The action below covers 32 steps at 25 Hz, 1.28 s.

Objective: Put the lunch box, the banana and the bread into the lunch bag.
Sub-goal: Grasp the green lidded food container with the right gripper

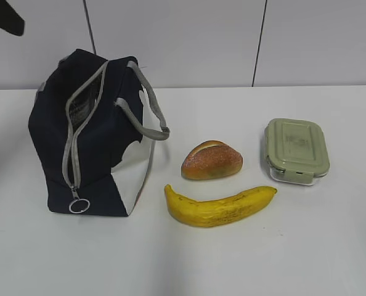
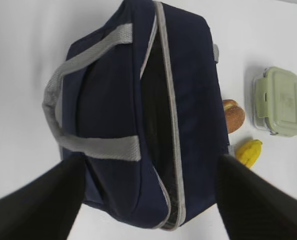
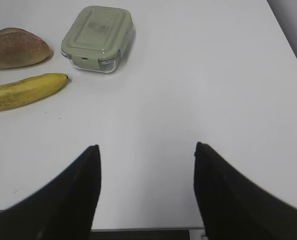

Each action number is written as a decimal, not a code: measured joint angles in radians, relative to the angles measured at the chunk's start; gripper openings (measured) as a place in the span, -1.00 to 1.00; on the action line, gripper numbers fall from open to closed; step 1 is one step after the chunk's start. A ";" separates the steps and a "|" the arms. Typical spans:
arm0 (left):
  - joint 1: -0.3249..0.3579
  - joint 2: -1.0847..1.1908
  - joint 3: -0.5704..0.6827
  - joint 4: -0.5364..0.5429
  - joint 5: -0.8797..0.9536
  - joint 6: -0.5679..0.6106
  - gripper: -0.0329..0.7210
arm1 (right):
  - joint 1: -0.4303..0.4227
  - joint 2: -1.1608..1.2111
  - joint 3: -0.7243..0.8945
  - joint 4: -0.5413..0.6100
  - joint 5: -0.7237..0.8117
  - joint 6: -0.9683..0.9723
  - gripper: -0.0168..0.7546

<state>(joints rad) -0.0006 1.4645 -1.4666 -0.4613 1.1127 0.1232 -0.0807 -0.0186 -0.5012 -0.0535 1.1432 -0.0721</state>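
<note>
The navy lunch bag (image 1: 97, 135) stands at the left, its grey zipper partly undone. In the left wrist view the lunch bag (image 2: 113, 110) shows a dark slit along its top. My left gripper (image 2: 151, 160) hangs open above the bag's near end with nothing in it. To the right of the bag lie the bread (image 1: 211, 160), the banana (image 1: 220, 206) and the green-lidded lunch box (image 1: 295, 151). My right gripper (image 3: 146, 146) is open over bare table, well short of the lunch box (image 3: 97, 37), the bread (image 3: 16, 47) and the banana (image 3: 23, 91).
The white table (image 1: 331, 246) carries all the items, with a pale panelled wall behind. A dark part of the left arm (image 1: 4, 15) shows in the top left corner. The table's near edge (image 3: 138, 230) lies just below the right gripper.
</note>
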 joint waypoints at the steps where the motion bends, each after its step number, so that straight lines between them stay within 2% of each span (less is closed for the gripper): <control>1: -0.017 0.030 -0.019 0.006 0.001 0.007 0.49 | 0.000 0.000 0.000 0.000 0.000 0.000 0.18; 4: -0.060 0.111 -0.075 0.064 0.013 0.012 0.49 | 0.000 0.000 0.000 0.000 0.000 0.000 0.18; 7: -0.072 0.188 -0.124 0.103 0.031 0.012 0.47 | 0.000 0.000 0.000 0.000 0.000 0.000 0.18; 14: -0.073 0.326 -0.222 0.101 0.060 0.011 0.30 | 0.000 0.000 0.000 0.000 0.000 0.000 0.18; 19: -0.073 0.378 -0.239 0.074 0.074 0.011 0.15 | 0.000 0.000 0.000 0.000 0.000 0.000 0.18; 21: -0.073 0.388 -0.239 0.069 0.075 0.011 0.05 | 0.000 0.000 0.000 0.000 0.000 0.000 0.18; 24: -0.073 0.396 -0.239 0.067 0.075 0.011 -0.22 | 0.000 0.000 0.000 0.000 0.000 0.000 0.18; 29: -0.073 0.399 -0.239 0.066 0.071 0.011 -0.84 | 0.000 0.000 0.000 0.000 0.000 0.000 0.18; 32: -0.074 0.399 -0.239 0.066 0.069 0.011 -0.92 | 0.000 0.000 0.000 0.000 0.000 0.000 0.18</control>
<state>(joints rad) -0.0745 1.8637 -1.7058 -0.3953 1.1817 0.1343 -0.0807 -0.0186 -0.5012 -0.0535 1.1432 -0.0721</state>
